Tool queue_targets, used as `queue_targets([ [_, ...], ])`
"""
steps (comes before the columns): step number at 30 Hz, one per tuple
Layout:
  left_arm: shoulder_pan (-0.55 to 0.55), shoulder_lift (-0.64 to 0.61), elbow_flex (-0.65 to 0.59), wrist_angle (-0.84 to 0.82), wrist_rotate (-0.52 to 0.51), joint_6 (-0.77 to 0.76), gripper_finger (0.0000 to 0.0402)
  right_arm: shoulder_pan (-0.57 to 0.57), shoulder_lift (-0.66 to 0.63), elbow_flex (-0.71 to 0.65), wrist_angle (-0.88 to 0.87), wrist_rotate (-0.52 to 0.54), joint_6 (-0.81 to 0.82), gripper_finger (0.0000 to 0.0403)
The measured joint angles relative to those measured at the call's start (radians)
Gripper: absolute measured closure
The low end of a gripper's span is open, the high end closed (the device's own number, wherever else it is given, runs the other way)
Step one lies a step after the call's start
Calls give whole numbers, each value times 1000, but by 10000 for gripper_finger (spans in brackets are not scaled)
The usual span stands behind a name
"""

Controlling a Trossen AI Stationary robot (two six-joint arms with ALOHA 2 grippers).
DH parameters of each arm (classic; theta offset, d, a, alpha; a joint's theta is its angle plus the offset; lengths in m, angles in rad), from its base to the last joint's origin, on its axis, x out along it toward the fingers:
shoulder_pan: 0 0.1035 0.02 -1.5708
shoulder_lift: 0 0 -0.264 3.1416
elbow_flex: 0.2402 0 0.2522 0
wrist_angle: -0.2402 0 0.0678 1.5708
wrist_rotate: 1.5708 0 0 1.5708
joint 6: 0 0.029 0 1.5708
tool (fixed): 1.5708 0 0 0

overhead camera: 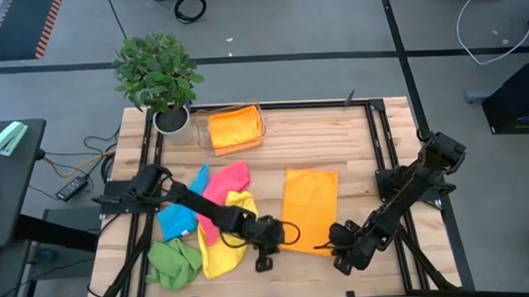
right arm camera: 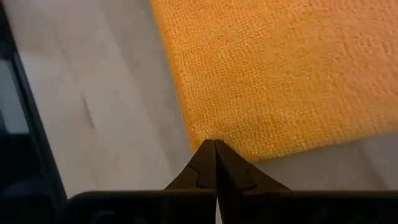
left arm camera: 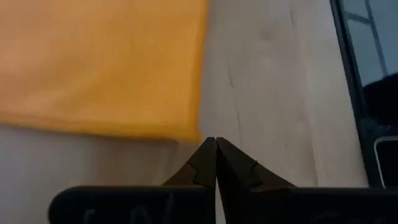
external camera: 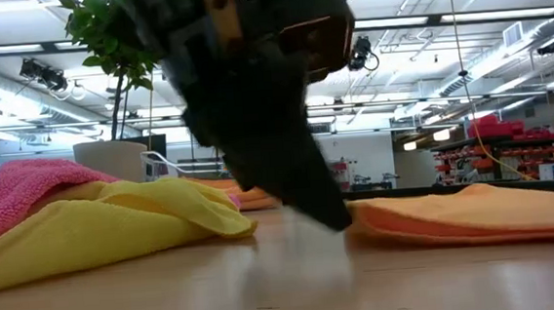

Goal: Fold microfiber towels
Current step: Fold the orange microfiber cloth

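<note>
Both pincers pinned at the orange towel's near corners

The orange towel lies flat mid-surface; the left pincer and right pincer, tips together, nip its near corners, likely to fold.

in the low view a blurred dark arm hides the middle of the room and part of the orange towel. both wrist views cut that towel off at the frame edges. the left arm overlaps the pink towel and blue towel.
</note>
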Motion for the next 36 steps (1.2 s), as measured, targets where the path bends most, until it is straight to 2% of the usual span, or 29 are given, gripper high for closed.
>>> queue_targets([
  [4,-22,9,-1,0,-8,-4,396,12,-17,-1,-7,-36,-48,403],
  [8,-24,-18,5,11,-22,33,387,19,-83,-3,-9,-62,-92,403],
  [13,-26,-63,42,-6,-76,241,388,45,-181,-3,-2,-45,-173,401],
  [18,-27,-57,47,9,-83,558,381,94,-209,-2,-2,-9,-272,376],
  [25,-27,-17,46,26,-83,830,309,153,-178,-2,-2,67,-535,321],
  [30,-27,15,47,55,-83,914,242,154,-178,-2,-4,139,-637,272],
  [36,-27,42,45,50,-117,1021,187,158,-178,-2,-40,143,-849,231],
])
